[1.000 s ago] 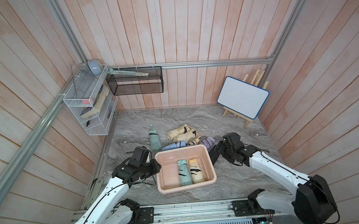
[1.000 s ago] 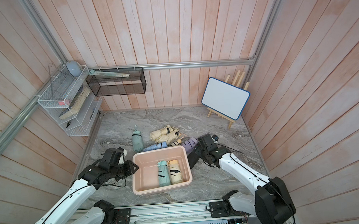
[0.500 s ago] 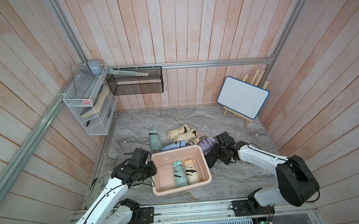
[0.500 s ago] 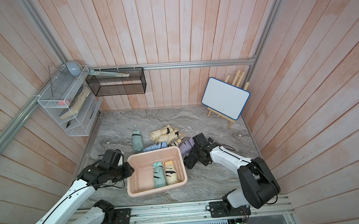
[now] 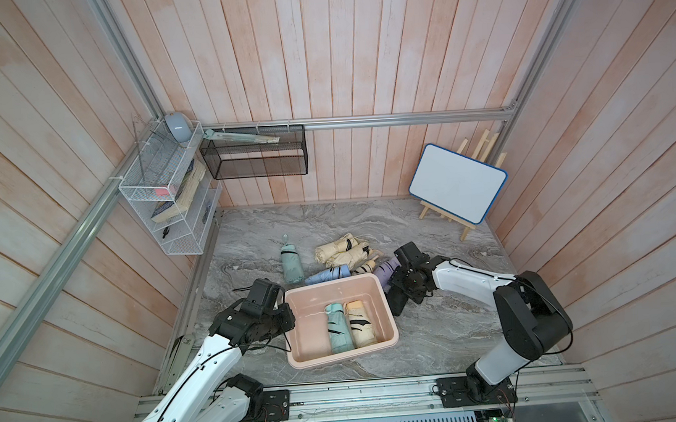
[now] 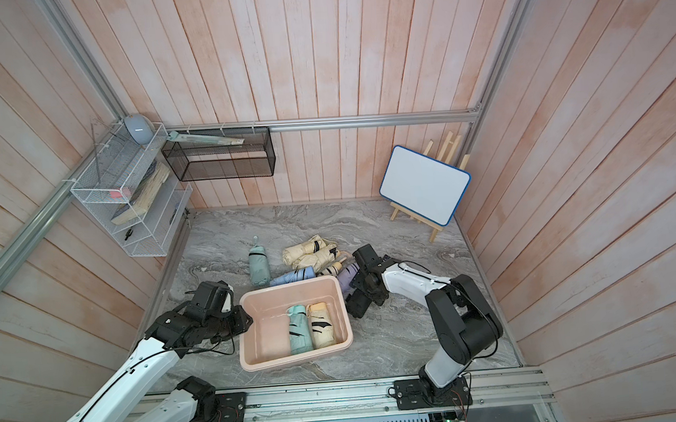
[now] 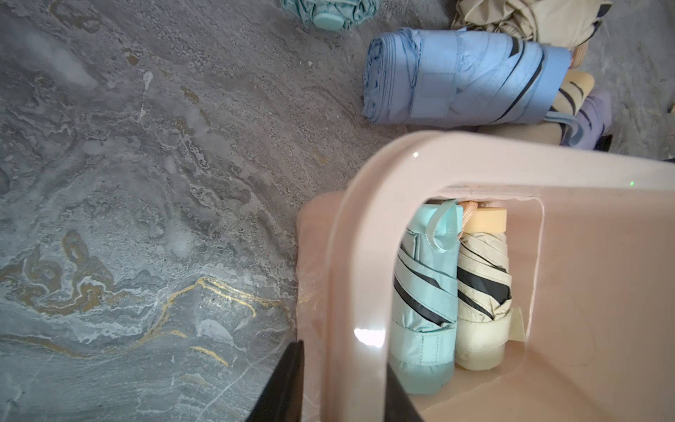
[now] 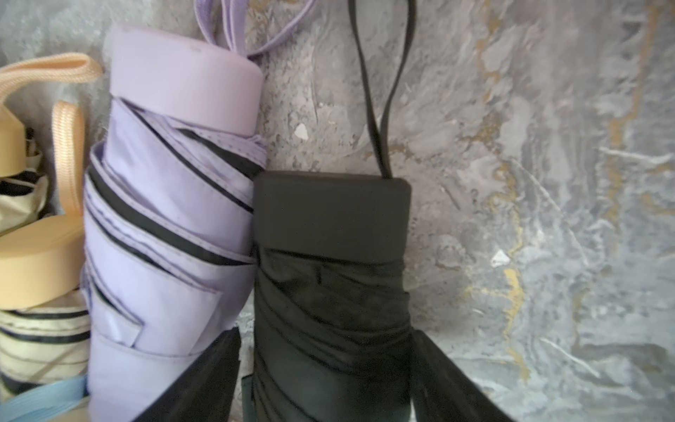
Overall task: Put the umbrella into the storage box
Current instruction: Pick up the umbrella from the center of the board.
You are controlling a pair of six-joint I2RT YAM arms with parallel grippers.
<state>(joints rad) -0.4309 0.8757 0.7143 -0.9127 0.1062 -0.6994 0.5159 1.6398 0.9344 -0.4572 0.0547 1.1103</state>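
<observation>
The pale pink storage box (image 5: 334, 289) (image 6: 289, 288) stands on the marble table with a mint umbrella (image 5: 338, 329) and a cream umbrella (image 5: 360, 325) lying inside. My left gripper (image 5: 288, 321) (image 7: 343, 360) straddles the box's left rim (image 7: 365, 255), one finger outside and one inside. A black folded umbrella (image 8: 328, 226) (image 5: 395, 303) lies on the table by the box's right wall, next to a lilac umbrella (image 8: 164, 204). My right gripper (image 8: 325, 336) (image 5: 399, 292) straddles the black one, open, with a thin gap on the lilac side.
Behind the box lie a blue umbrella (image 5: 328, 276), a mint one (image 5: 291, 264) and cream ones (image 5: 342, 251). A whiteboard on an easel (image 5: 458, 188) stands back right. A black mesh basket (image 5: 258, 158) and a white wire rack (image 5: 165, 197) hang on the walls.
The box has slid left and turned a little with my left gripper. My right gripper has drawn in onto the black umbrella and its jaws have narrowed around it.
</observation>
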